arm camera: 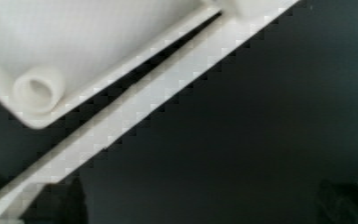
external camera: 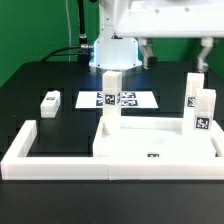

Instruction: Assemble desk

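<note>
only wrist view shows tabletop (arm camera: 87,50) corner socket (arm camera: 39,92).

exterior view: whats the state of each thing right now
tabletop: lying flat inside the frame corner
leg: standing upright on the tabletop
two legs: standing upright at the exterior view's right
leg: lying on the table, apart
gripper: raised above the table, holding nothing, jaws apart
border frame: lying flat

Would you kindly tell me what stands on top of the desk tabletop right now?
Three upright legs stand on the tabletop at its corners. Their joints with the tabletop cannot be made out.
</note>
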`<state>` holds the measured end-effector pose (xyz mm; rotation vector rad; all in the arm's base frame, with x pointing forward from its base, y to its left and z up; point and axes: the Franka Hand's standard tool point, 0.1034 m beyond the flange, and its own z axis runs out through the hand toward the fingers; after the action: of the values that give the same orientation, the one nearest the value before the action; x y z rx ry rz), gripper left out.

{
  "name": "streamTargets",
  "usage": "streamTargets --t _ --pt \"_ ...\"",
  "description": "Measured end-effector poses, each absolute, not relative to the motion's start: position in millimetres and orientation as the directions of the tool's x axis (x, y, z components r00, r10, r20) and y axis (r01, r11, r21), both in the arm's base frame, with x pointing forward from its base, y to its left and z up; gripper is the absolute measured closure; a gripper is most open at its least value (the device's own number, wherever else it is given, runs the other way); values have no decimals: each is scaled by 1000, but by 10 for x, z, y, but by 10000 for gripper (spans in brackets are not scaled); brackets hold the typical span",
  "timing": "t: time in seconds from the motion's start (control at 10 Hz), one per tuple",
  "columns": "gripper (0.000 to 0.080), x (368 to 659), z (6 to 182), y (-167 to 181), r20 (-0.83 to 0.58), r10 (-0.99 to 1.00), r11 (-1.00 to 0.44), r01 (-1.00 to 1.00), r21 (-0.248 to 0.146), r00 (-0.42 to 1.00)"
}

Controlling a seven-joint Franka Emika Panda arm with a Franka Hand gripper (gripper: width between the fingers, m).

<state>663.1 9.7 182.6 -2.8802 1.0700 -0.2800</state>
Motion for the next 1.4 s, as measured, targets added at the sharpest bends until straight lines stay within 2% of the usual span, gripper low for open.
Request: streamTargets --t 0.7,0.8,1.0,1.2,1.4 --pt "150 6623 1801 98 149 -645 -764 -635 -115 750" --pt "150 6571 1843 -51 150 -629 -777 -614 -138 763" --pt "150 6287 1915 -453 151 -539 -840 -517 -165 828" --pt "150 5989 1838 -1000 168 -306 -949 -288 -124 937" --pt "150 6004 1832 -962 177 -201 -978 -185 -99 964"
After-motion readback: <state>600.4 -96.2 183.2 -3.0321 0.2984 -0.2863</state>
